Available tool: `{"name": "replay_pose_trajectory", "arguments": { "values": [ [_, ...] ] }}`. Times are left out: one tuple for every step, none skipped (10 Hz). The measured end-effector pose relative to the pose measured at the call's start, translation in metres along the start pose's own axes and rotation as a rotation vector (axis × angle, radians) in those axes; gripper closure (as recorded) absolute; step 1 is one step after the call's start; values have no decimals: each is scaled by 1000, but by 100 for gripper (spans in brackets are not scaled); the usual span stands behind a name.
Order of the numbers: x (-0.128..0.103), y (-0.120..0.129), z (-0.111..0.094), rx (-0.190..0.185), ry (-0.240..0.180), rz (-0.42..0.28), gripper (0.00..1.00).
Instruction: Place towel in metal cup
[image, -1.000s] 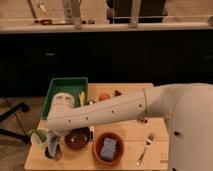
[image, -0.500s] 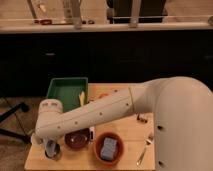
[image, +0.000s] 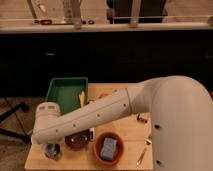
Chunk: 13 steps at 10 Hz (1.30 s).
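A metal cup stands at the front left corner of the wooden table. My white arm reaches across the table from the right. Its gripper is down at the cup, right over or in its mouth, and mostly hidden behind the wrist. A blue-grey folded piece, perhaps the towel, lies in an orange bowl at the front middle, right of the gripper. I cannot tell whether the gripper holds anything.
A green tray sits at the back left with a yellow item at its right side. A dark brown bowl stands between cup and orange bowl. A fork lies front right. A dark counter runs behind.
My arm has swung left and down; the wrist has moved a little toward the front left corner, with the gripper still over the metal cup.
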Motion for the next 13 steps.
{"name": "replay_pose_trajectory", "arguments": {
  "values": [
    [-1, 2, 0, 1, -6, 3, 100],
    [-1, 4, -1, 2, -14, 6, 100],
    [-1, 5, -1, 2, -19, 6, 100],
    [-1, 6, -1, 1, -24, 7, 100],
    [-1, 8, -1, -2, -32, 9, 99],
    [-1, 8, -1, -5, -40, 12, 95],
    [0, 9, 0, -12, -50, 18, 84],
    [1, 10, -1, -14, -59, 29, 73],
    [3, 12, -1, -14, -63, 38, 65],
    [4, 13, -1, -14, -68, 45, 56],
    [2, 14, -2, -15, -73, 48, 45],
    [1, 14, -3, -15, -78, 48, 34],
    [0, 15, -3, -16, -79, 48, 26]
  ]
}}
